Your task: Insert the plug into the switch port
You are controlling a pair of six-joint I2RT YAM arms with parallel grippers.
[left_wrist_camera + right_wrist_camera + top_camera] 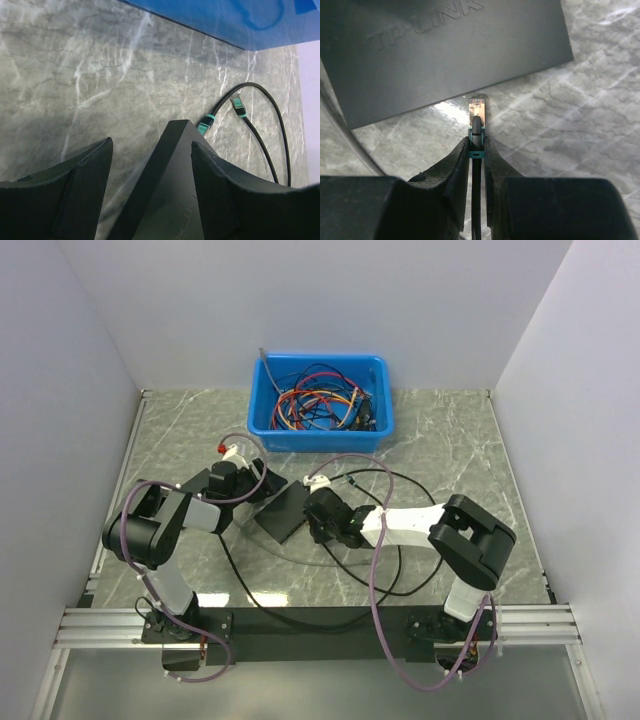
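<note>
The plug point(478, 111) sits pinched by its teal boot in the narrow right hand point(476, 146). Only the right wrist view shows its clear tip at the near edge of the black switch point(445, 50); whether they touch I cannot tell. The left wrist view alone shows the left hand point(150, 146) wide, its fingers point(80, 190) straddling a corner of the switch on the table point(75, 75), while the top view adds the blue bin point(320, 359) of cables point(320, 405) beyond.
</note>
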